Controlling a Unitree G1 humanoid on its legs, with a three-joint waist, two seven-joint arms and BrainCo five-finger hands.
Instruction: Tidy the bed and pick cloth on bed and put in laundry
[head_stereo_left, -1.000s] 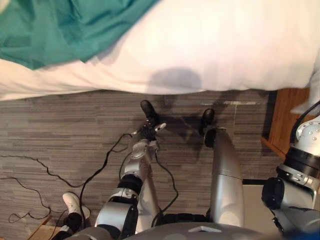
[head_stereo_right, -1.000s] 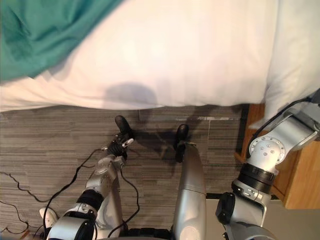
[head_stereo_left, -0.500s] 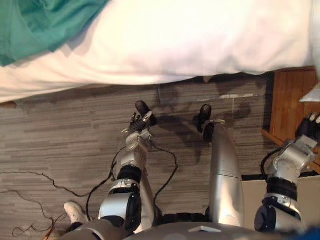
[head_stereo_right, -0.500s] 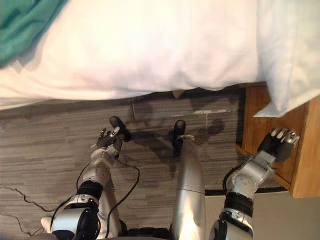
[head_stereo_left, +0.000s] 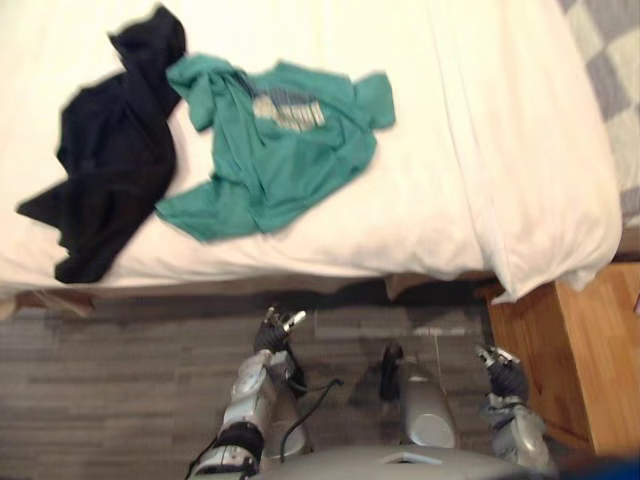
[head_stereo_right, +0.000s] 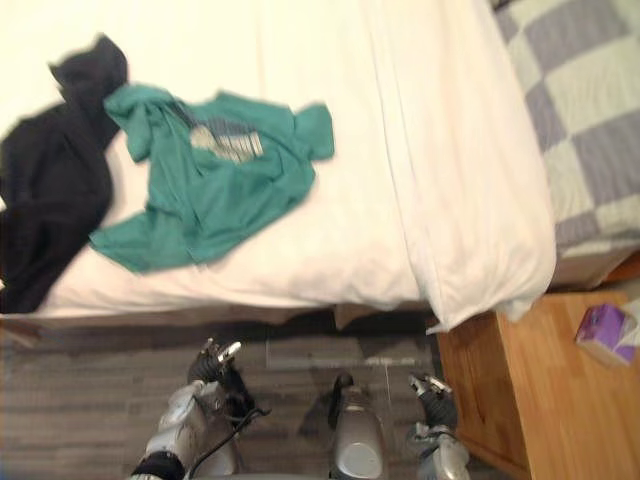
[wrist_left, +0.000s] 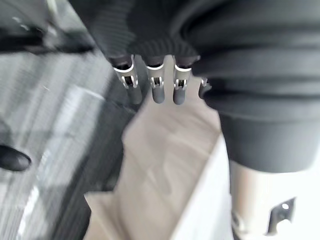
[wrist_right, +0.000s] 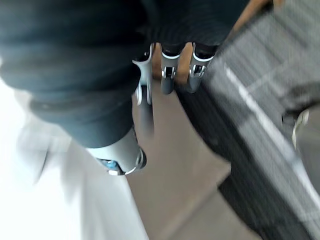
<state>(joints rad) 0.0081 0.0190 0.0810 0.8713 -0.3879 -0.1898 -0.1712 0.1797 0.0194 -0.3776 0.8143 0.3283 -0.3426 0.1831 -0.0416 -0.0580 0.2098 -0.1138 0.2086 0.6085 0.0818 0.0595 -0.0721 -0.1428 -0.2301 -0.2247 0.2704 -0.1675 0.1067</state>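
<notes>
Left eye view: teal shirt (head_stereo_left: 270, 165) is lying upper centre on the white bed (head_stereo_left: 450, 130), touching a black garment (head_stereo_left: 105, 170) upper left. Wooden nightstand (head_stereo_left: 570, 350) is standing lower right. Left hand (head_stereo_left: 275, 328) and right hand (head_stereo_left: 500, 372) are hanging below, fingers (wrist_left: 158, 90) relaxed, empty.

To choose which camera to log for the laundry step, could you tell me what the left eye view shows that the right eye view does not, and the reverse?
Left eye view: the black cloth whole, with bare bed past its left end. Right eye view: a purple box on the nightstand, and far more of the checked blanket. Both: the green shirt on the bed, touching the black cloth, and the left robot hand and right robot hand low over the floor, holding nothing.
</notes>
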